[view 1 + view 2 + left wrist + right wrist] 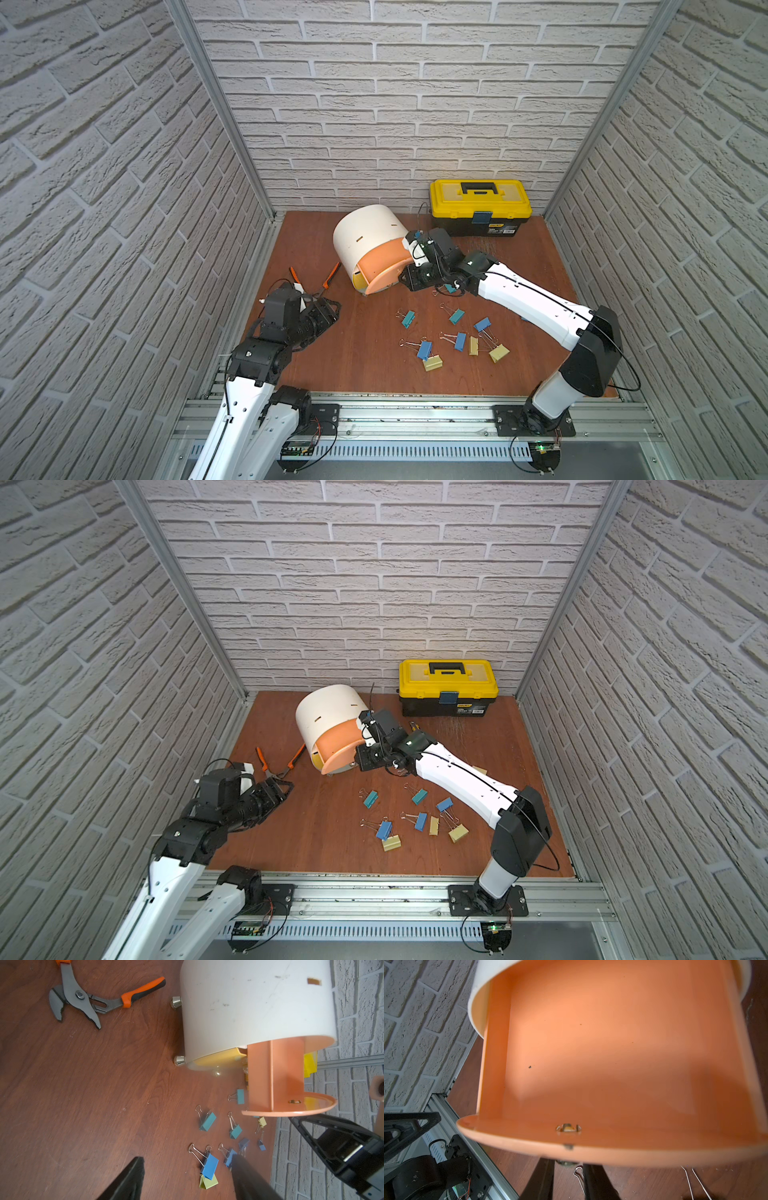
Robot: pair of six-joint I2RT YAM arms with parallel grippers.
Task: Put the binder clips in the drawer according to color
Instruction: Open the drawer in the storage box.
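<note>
Pulling at the peach top drawer (612, 1043), your right gripper (566, 1169) sits at the drawer's front, its two dark fingers closed narrowly around what looks like the brass knob, though the drawer's lip hides most of the knob in the right wrist view. The drawer (365, 237), a white round-topped cabinet, stands near the back of the wooden table (353, 357), and its peach tray is slid well out and looks empty, presumably so clips can drop in from above. Your left gripper (328, 313) hovers high over the table's left side with its fingers spread apart and nothing between them, well clear of the work. The binder clips (457, 336), teal, blue and pale yellow, lie scattered on the table in front of the cabinet, none sorted yet. Orange-handled pliers (328, 278) lie beside the left gripper, and a yellow-black toolbox (480, 205) stands against the back wall.
</note>
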